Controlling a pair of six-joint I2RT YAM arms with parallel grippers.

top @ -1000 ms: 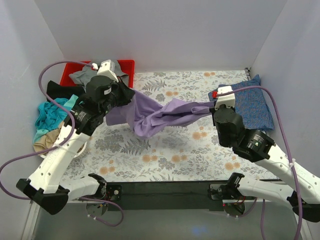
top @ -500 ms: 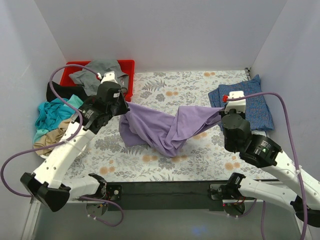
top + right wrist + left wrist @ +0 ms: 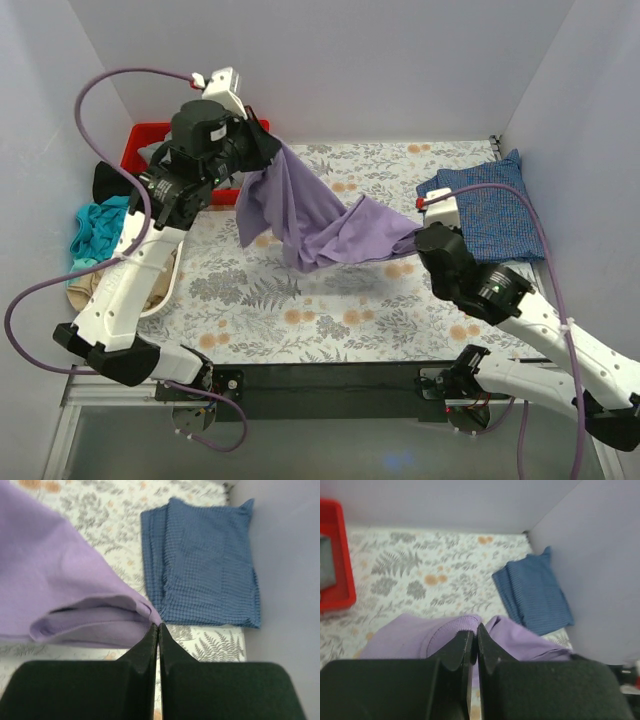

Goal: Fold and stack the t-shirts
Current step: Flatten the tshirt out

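Observation:
The lavender-purple t-shirt (image 3: 315, 215) hangs in the air between both grippers above the floral table cover. My left gripper (image 3: 272, 148) is raised at the back left and is shut on the shirt's ribbed collar (image 3: 455, 626). My right gripper (image 3: 420, 232) is lower at the right and is shut on a corner of the same shirt (image 3: 145, 609). The folded blue checked t-shirt (image 3: 495, 208) lies flat at the right, also in the right wrist view (image 3: 200, 560). Teal (image 3: 100, 225), black (image 3: 112, 180) and tan (image 3: 90, 278) shirts lie piled at the left.
A red bin (image 3: 140, 140) with a grey shirt stands at the back left, behind my left arm. White walls close in the back and both sides. A black bar (image 3: 330, 378) runs along the near edge.
My left gripper has risen and moved back with the collar, lifting the purple shirt off the cover. My right gripper has moved lower, still holding its corner.

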